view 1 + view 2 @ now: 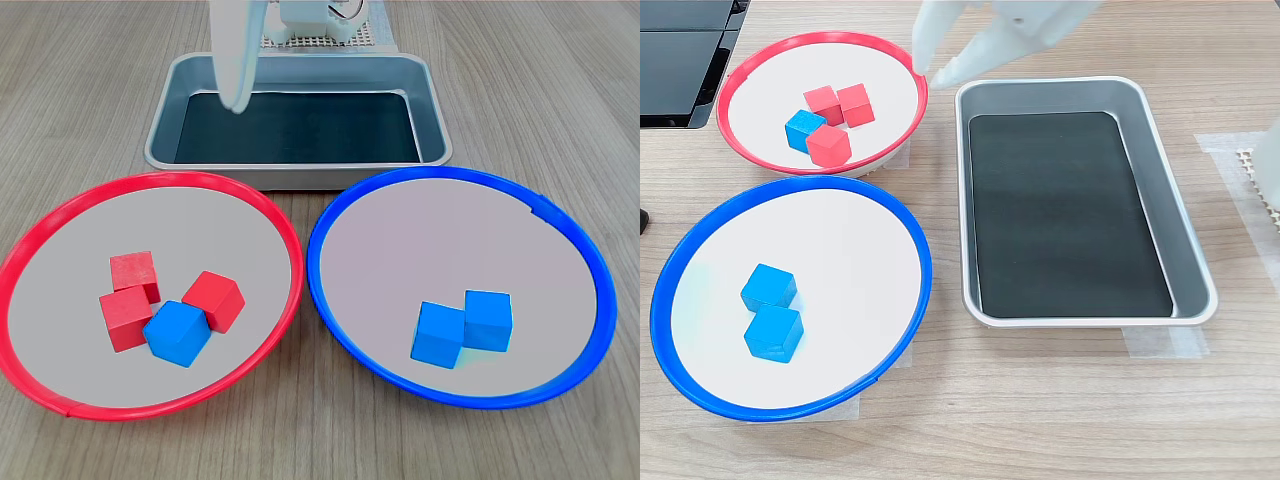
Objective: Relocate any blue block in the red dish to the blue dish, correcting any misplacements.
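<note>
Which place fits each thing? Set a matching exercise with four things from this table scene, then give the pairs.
Things:
1. red cubes
2. two touching blue cubes
3. gripper
4. black mat

Places:
A. in the metal tray
B. in the red dish
C. in the blue dish
D. above the table, holding nothing

Pairs: 1-B, 2-C, 3-D, 4-A

Red dish (285, 232): bright red rim, pale grey inside. In it, three red cubes (126, 318) and one bright blue block (177, 334), all plain-faced.

Blue dish (325, 215), beside the red dish: bright blue rim, same pale grey inside. Two bright blue cubes (464, 327) in it.

Metal tray (164, 113), beyond the red dish in the first exterior view: dull silver walls, black floor.

Gripper (932, 69): white.

Table (560, 100): light wood grain, grey-brown streaks.
</note>
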### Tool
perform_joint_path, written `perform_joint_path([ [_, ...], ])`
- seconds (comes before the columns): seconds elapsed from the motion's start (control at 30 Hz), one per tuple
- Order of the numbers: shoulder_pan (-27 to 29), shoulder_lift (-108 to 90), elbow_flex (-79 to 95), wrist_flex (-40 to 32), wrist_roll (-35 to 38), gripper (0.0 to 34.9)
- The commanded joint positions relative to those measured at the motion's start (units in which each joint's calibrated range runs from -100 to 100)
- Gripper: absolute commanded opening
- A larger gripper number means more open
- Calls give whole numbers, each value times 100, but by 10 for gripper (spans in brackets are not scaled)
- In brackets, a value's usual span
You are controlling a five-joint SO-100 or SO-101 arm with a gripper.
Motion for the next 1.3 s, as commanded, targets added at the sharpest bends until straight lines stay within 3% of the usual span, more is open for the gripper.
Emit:
perform_joint_path([
  [0.0, 149, 925, -876, -110, -15, 3],
  [0.2, 384, 1803, -1450, -383, 20, 3],
  [0.67, 563, 3398, -3279, -176, -15, 4],
  [1.0, 657, 4259, -4263, -44, -34, 124],
  [1.27, 525, 4370, -4326, 30, -68, 153],
])
